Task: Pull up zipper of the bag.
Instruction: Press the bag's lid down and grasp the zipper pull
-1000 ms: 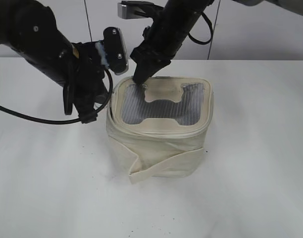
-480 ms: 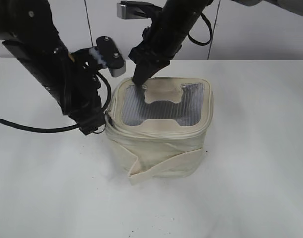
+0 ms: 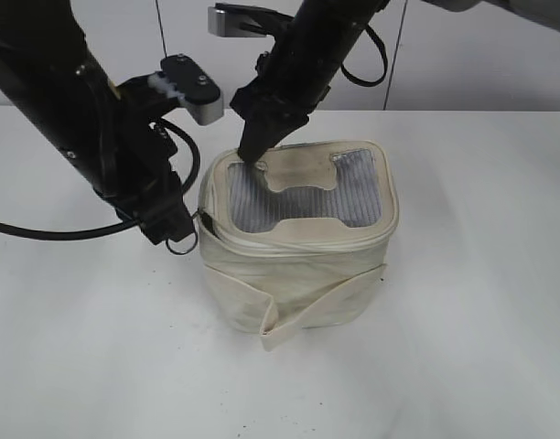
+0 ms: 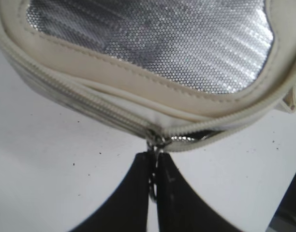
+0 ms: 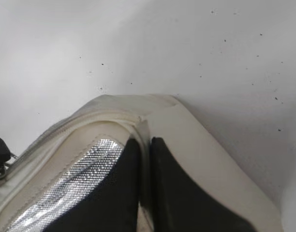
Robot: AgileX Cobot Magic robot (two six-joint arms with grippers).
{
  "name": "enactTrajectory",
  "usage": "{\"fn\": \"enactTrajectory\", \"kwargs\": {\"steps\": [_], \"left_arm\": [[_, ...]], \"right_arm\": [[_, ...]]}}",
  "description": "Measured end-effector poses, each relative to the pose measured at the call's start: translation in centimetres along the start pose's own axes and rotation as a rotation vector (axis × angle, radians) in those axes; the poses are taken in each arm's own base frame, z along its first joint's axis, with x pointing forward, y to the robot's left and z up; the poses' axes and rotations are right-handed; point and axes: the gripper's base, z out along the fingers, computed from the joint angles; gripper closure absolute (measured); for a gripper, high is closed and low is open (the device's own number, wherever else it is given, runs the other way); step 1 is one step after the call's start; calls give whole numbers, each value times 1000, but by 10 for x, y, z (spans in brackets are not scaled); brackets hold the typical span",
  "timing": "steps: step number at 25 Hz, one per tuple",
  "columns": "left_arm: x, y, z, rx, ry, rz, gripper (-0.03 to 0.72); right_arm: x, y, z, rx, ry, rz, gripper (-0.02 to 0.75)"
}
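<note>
The cream bag point(image 3: 298, 274) stands mid-table with its grey ribbed window top and H-shaped patch point(image 3: 298, 174) facing up. The zipper point(image 4: 90, 99) runs round the top rim; left of the slider point(image 4: 156, 137) it is closed, right of it a short gap still gapes. My left gripper point(image 4: 155, 159) is shut on the slider's ring pull at the bag's left side; it also shows in the exterior view point(image 3: 175, 233). My right gripper point(image 5: 144, 145) is shut and pinches the top's far-left corner point(image 3: 259, 160).
The white table point(image 3: 463, 347) surrounds the bag. A wide cream strap point(image 3: 312, 306) crosses the bag's front with its loose end hanging at the lower left. A black cable point(image 3: 42, 229) trails left from the left arm.
My left gripper has moved along the bag's left side with the ring pull. The bag has turned and shifted slightly. The right gripper keeps its grip on the top's edge.
</note>
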Motion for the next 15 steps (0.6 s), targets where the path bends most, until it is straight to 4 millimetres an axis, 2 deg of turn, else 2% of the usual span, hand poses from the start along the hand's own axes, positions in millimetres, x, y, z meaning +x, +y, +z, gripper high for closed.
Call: {"fn": "enactTrajectory", "kwargs": {"steps": [7,15], "left_arm": [[1,-2,1,14,10,-75,683],[9,-12,13,86,-27,-180,685]], "right_arm": [[0,0,0,-1,1,16,701],[0,1,1,1,2,33,701]]}}
